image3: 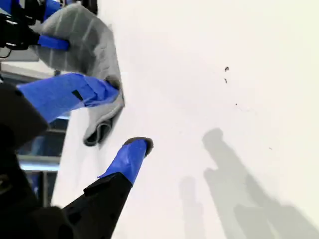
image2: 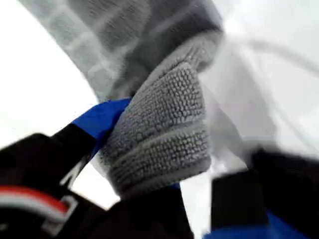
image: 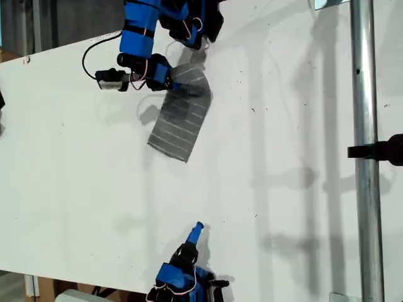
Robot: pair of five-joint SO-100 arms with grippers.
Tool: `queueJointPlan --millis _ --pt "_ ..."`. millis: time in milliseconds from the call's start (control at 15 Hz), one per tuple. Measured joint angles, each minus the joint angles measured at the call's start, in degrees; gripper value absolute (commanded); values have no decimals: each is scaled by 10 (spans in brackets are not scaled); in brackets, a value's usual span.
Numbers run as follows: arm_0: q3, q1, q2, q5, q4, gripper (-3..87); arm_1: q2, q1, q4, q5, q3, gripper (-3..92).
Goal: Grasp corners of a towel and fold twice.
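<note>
My first gripper point(image2: 162, 154) is clenched on the towel point(image2: 159, 129). A thick, doubled wad of the grey cloth bulges out of the jaws over the blue finger point(image2: 102, 119). I cannot tell whether this is a true corner or only a bunched edge.

My second gripper point(image3: 124, 118) stands released. Both blue fingers are over the bare white table point(image3: 209, 164), with the towel lying well beyond them. It stands clear of the towel without pinching it.

In the exterior view the towel point(image: 181, 119) lies near the top, left of centre, as a narrow striped strip slanting down toward that view's left. Its upper end is raised where my first gripper point(image: 179, 83) reaches in sideways, wrist level, from that view's left. My first arm comes down onto that upper end from the top edge.

I judge one fold is in. The step in hand is taking the second hold before folding again. The next move calls for my second gripper to close on both layers at the end beside my first, so the two can carry that edge together without it sagging.

My second arm point(image: 187, 267) sits at that view's bottom edge, well apart from the cloth.
</note>
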Motion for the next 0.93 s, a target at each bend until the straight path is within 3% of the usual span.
queueJointPlan --millis 200,267,333,400,467,600,667,867,933 --pt "14 -2 71 0 12 158 -82 -8 -291 -7 -47 -2" --pt "19 -5 78 0 12 156 -131 -8 -344 -7 -76 41" --pt "28 -6 85 0 12 154 -175 -5 -393 -7 -91 319" --pt "34 -5 98 0 14 151 -202 6 -422 -7 -93 427" --pt "40 -5 106 0 18 145 -207 19 -435 -7 -95 444" --pt "54 -4 116 0 19 140 -175 34 -482 -18 -91 233" --pt "62 -4 124 0 19 140 -127 43 -513 -28 -79 225" --pt "86 -4 133 -5 18 140 24 101 -513 -54 -34 -2" --pt "98 -4 133 -13 10 140 95 109 -489 -63 -9 8"
